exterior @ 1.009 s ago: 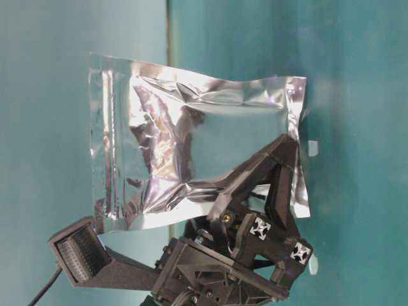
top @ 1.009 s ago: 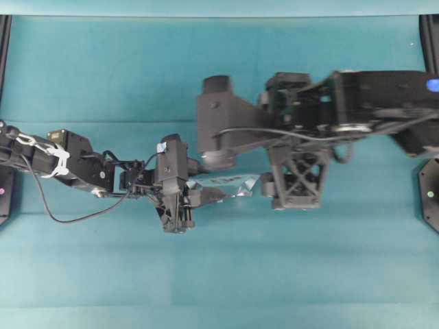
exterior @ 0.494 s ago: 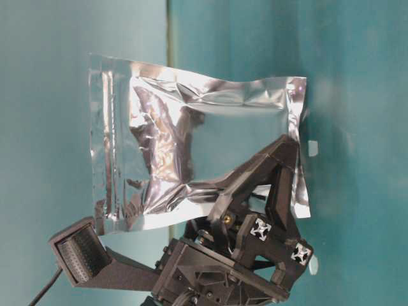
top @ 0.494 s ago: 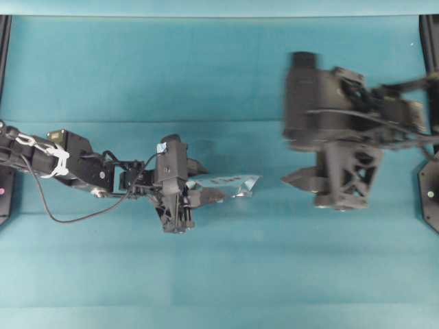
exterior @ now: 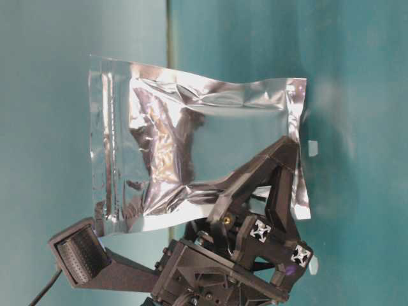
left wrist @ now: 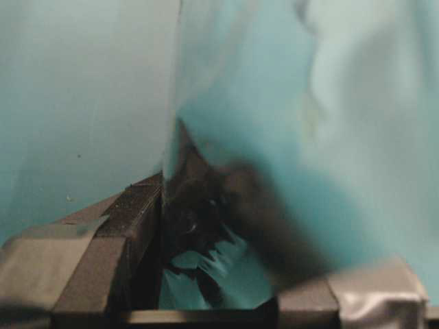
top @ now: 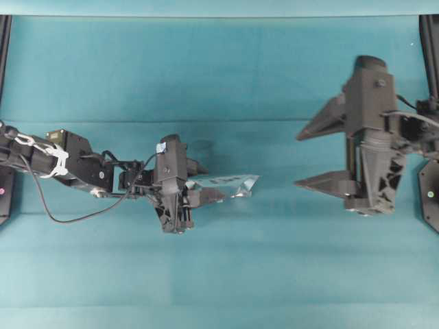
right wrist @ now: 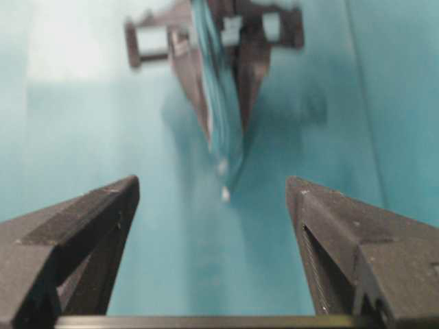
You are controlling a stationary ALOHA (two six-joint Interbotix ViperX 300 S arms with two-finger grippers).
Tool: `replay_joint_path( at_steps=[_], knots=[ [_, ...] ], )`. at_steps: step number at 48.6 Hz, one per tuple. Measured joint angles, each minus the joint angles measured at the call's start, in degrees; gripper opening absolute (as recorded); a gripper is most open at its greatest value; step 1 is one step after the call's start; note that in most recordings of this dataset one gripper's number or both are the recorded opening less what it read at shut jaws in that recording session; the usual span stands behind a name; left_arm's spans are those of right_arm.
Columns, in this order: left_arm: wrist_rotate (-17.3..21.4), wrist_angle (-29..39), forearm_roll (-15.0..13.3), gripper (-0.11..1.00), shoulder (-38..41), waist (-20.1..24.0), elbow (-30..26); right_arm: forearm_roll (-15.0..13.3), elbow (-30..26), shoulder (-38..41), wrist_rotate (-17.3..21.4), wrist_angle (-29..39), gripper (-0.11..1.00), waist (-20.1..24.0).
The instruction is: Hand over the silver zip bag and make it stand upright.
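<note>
Overhead view: left tool (top: 206,195) grips the silver zip bag (top: 230,184); right tool (top: 312,156), wide open, has retreated toward 3 o'clock, so handover looks complete, standing remains.

crinkled silver zip bag (exterior: 197,156), edge-on upright, on the table

Silver zip bag (top: 230,184) near table (top: 219,75) centre, edge-on from above, clamped at its left end in left gripper (top: 199,185). Right gripper (top: 315,157) well apart to the right, jaws spread, facing it.
</note>
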Motion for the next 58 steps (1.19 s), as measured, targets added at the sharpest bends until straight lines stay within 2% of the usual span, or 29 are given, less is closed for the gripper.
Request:
replay_joint_path(
  at_steps=[15, 58],
  knots=[
    [-0.09, 0.00, -0.09, 0.30, -0.09, 0.00, 0.00, 0.00, 3.43, -3.78, 0.18, -3.96, 0.87, 0.00],
    [-0.09, 0.00, -0.09, 0.30, 0.00, 0.18, 0.00, 0.09, 3.69, -3.60, 0.18, -5.63, 0.87, -0.09]
  ],
)
